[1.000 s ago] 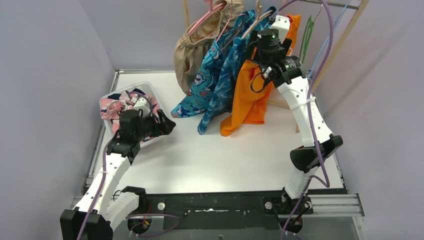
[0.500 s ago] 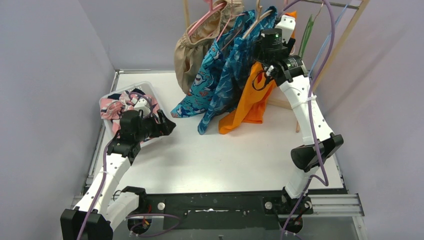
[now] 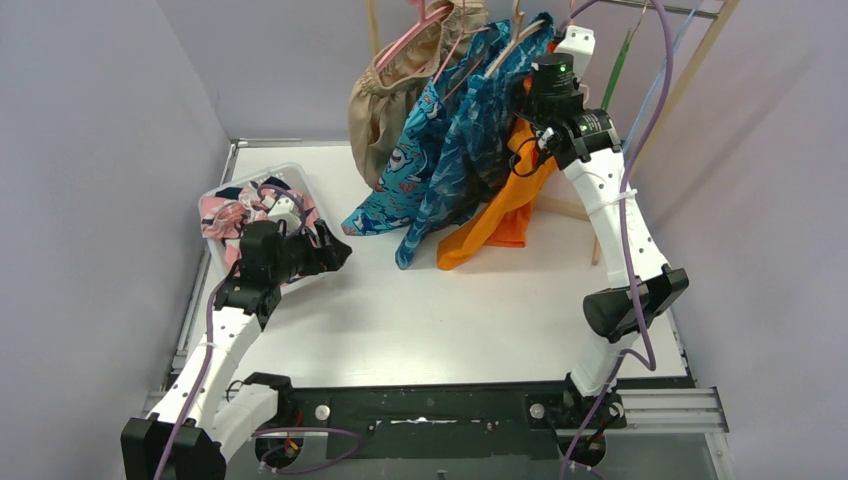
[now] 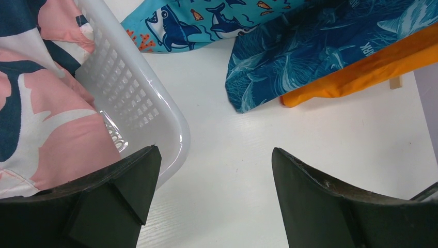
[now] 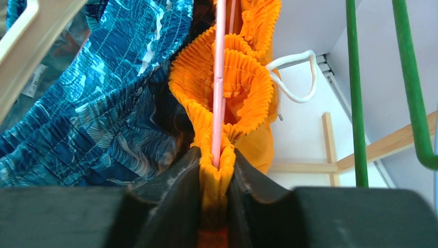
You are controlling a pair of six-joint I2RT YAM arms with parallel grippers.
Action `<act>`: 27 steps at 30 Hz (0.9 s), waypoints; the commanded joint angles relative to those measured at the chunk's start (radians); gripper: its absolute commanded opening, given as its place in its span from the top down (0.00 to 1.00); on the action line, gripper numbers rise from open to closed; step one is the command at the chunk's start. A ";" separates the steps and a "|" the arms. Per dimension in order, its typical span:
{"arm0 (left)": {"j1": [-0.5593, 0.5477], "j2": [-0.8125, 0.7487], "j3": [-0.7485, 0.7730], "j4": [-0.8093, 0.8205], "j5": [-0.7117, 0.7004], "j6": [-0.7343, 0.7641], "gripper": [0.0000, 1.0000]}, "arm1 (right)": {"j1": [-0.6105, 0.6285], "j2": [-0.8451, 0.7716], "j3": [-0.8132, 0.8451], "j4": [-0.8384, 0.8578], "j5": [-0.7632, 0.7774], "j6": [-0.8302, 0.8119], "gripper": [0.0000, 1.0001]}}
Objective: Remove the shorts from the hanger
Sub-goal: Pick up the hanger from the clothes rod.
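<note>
Orange shorts (image 5: 243,88): hanging at 1 o'clock of the table in the top view, the last garment on the right of the row. The gathered waistband is looped over a thin pink hanger (image 5: 218,77), and the legs trail down to the tabletop.
Right claw (image 5: 216,155): mine, raised high at the rack and closed to a narrow slit. Both fingers pinch a fold of the orange waistband, with the pink hanger running down between them.
Cord (image 5: 294,77): white loop of the orange shorts, hanging free at 3 o'clock of the waistband in the right wrist view.
Blue shorts (image 3: 470,150): dark wave print, touching the orange pair at its 9 o'clock, on a pale wooden hanger.
Turquoise shorts (image 3: 405,170): shark print, next in the row at 9 o'clock of the blue pair, with the hem reaching the table.
Tan shorts (image 3: 385,100): leftmost on the rack, at 12 o'clock of the table.
Green hanger (image 5: 354,103): bare, at 3 o'clock of the orange shorts, apart from them.
Pink shorts (image 4: 57,129): navy shark print, lying bunched in the basket.
Basket (image 4: 139,98): white, perforated, at 10 o'clock on the table.
Left claw (image 4: 214,155): mine, low at the basket's near right corner, spread wide and holding nothing. One finger is over the basket rim, the other over bare table (image 3: 450,310).
</note>
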 commanded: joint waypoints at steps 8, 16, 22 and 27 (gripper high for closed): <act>-0.002 -0.003 0.006 0.074 0.013 0.000 0.21 | 0.024 -0.042 -0.009 0.104 0.094 -0.092 1.00; -0.002 0.001 0.004 0.077 0.018 -0.002 0.21 | 0.065 -0.127 -0.241 0.447 0.251 -0.248 1.00; -0.002 0.007 0.005 0.075 0.017 -0.002 0.21 | 0.074 -0.167 -0.314 0.608 0.270 -0.341 1.00; -0.002 0.011 0.004 0.078 0.019 -0.002 0.21 | 0.098 -0.210 -0.400 0.715 0.300 -0.397 1.00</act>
